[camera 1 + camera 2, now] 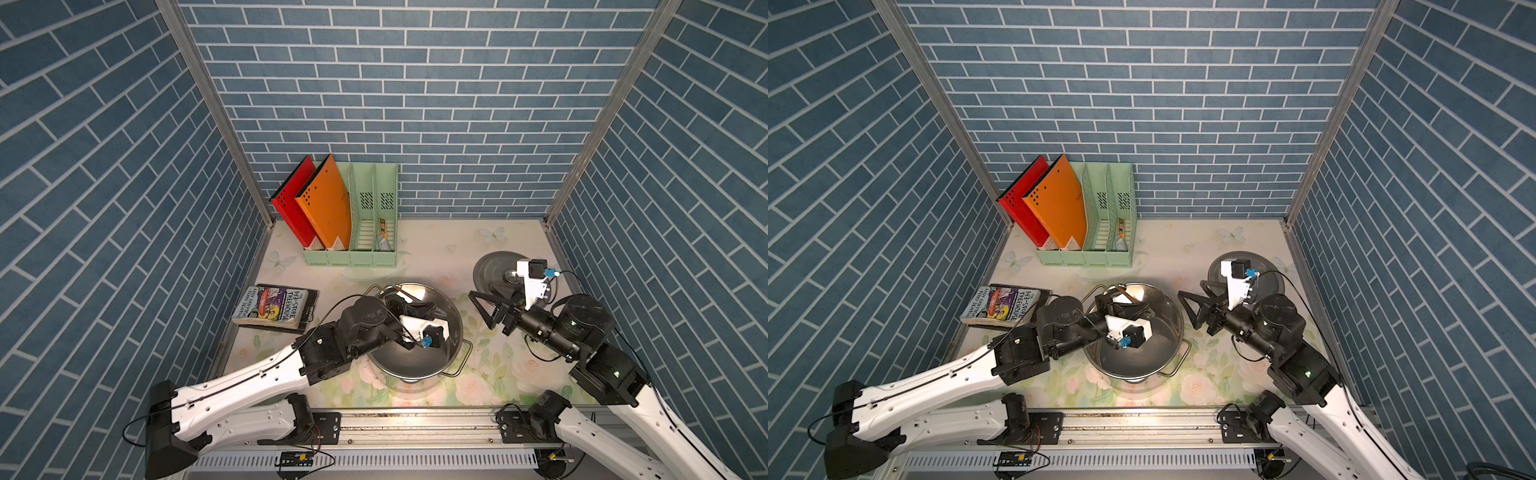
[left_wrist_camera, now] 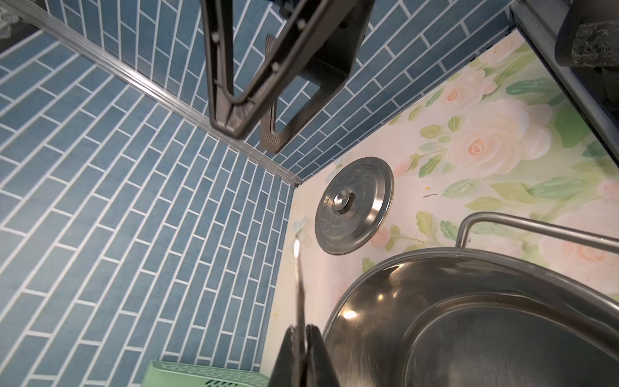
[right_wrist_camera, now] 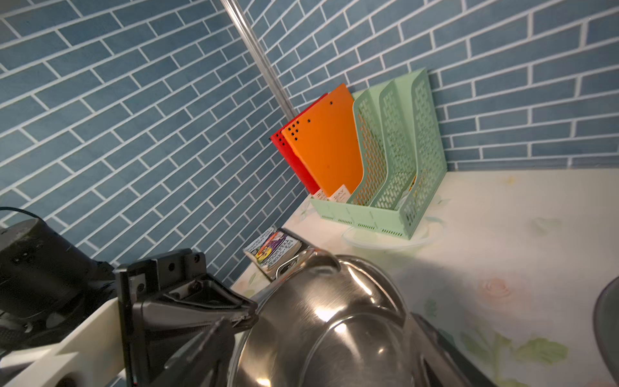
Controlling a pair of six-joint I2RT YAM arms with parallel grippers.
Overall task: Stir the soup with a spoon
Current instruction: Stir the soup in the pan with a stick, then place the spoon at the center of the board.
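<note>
Sweeping the spoon (image 2: 298,284), whose thin handle the left gripper (image 2: 301,330) is clamped on above the middle of the pot (image 1: 459,328), in slow circles clear of the wall seems best, with the right gripper (image 1: 482,311), jaws apart, waiting to the right by the lid (image 1: 486,266).

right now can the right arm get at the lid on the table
Probably yes: the lid lies bare on the table close beside the open, empty right hand, nothing between them; the wrist would need to turn back toward it.

Blue brick walls (image 1: 415,104), pale floral tabletop (image 1: 436,249)
</note>
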